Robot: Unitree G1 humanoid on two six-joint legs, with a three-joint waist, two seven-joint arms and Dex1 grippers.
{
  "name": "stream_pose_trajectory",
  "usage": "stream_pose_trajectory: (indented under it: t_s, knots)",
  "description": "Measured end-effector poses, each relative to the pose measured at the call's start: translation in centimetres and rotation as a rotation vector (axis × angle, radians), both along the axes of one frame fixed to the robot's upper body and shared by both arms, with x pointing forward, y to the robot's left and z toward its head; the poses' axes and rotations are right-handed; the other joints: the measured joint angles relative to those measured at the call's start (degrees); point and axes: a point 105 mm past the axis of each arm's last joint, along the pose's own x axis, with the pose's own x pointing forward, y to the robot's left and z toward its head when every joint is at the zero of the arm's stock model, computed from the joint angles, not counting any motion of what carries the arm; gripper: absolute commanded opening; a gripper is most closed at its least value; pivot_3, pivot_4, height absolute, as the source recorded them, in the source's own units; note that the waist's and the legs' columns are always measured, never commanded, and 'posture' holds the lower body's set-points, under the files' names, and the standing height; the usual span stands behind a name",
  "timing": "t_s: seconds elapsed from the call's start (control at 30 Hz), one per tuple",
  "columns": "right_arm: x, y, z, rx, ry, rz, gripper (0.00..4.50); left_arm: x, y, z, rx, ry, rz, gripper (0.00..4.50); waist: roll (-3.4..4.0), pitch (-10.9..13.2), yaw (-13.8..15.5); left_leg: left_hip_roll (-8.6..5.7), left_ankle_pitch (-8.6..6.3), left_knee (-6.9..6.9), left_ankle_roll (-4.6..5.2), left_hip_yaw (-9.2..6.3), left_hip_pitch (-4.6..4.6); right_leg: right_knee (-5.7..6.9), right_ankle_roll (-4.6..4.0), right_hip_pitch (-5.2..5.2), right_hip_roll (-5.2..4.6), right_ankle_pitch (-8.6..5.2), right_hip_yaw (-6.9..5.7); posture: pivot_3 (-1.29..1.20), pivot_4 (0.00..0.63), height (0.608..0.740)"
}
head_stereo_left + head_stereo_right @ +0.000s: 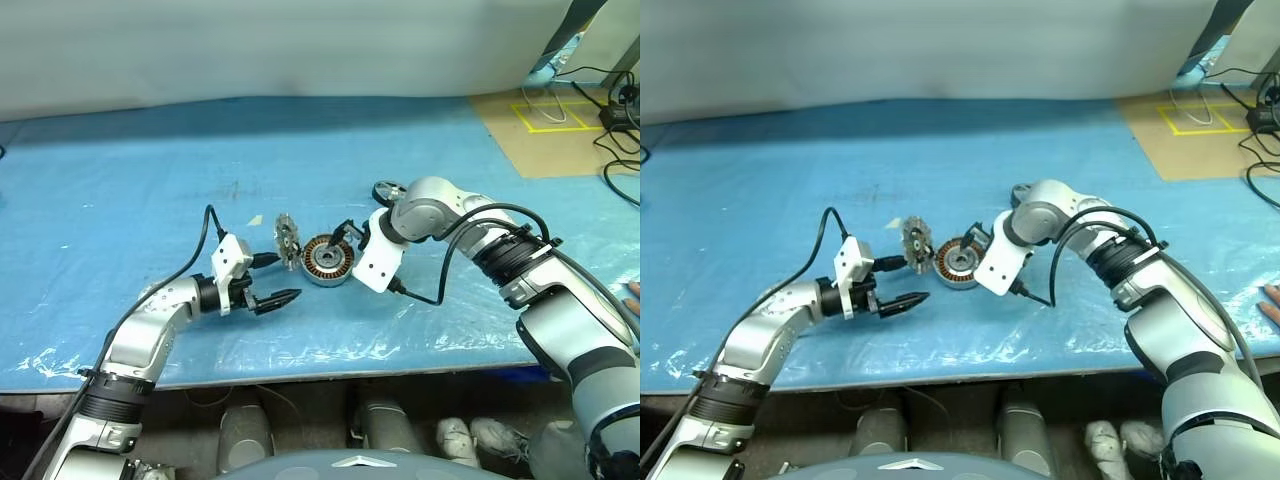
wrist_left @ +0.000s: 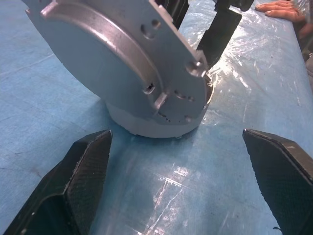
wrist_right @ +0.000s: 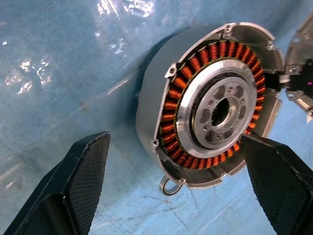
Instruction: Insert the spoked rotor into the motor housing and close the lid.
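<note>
A long table point(image 1: 120, 200) covered in a blue plastic sheet takes up most of the room in front of me, with a pale wall behind it. At the far right corner a patch of brown table top shows yellow tape lines point(image 1: 545, 118), and black cables point(image 1: 615, 120) trail across it. I can read no brand, label or writing on anything here.

Near the middle of the table sits the motor housing point(image 1: 327, 260), a short silver-grey can with its open face showing a ring of copper-orange windings around a silver hub. Just to its left the lid point(image 1: 288, 243) stands up on edge, leaning close against the housing; whether they touch I cannot tell. The spoked rotor point(image 1: 386, 191) lies farther back on the sheet, partly hidden behind the right arm's elbow, well apart from the housing.

The right gripper point(image 3: 176, 191) points down at the housing, its two black fingers spread wide and holding nothing. The left gripper point(image 1: 275, 282) hangs low over the sheet just left of the lid, fingers spread wide as well, empty.

At the right edge of the table a person's hand point(image 2: 281, 7) rests on the sheet.
</note>
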Motion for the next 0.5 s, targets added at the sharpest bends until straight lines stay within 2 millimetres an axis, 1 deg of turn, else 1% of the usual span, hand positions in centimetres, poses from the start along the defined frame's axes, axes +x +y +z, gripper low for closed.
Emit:
stream_pose_trajectory:
  t_s: [0.27,0.4,0.5]
  knots:
    - [-0.46,0.3,0.02,-0.015,-0.024,0.075,4.46,-0.12,-0.08,0.2,0.001,-0.003,-0.004,4.5,0.0,0.0,0.0,0.01,0.0,0.01,0.0,0.0,0.0,0.01,0.0,0.0,0.01,0.0,0.0,0.0,0.15,0.74]
    - [-0.32,0.67,0.28,-0.025,-0.06,0.113,4.46,-0.1,-0.09,0.19,0.0,0.001,0.0,4.5,0.0,0.0,0.0,0.01,0.0,0.01,0.0,0.0,0.01,0.03,0.0,0.0,0.01,0.0,0.01,0.0,0.15,0.74]
    - [-0.15,0.52,-0.08,-0.045,-0.078,0.132,4.46,-0.06,-0.07,0.16,0.003,0.001,0.003,4.5,0.0,0.0,0.0,0.0,0.0,0.01,0.0,0.0,0.0,0.01,0.0,0.0,0.01,0.0,0.01,0.0,0.15,0.74]
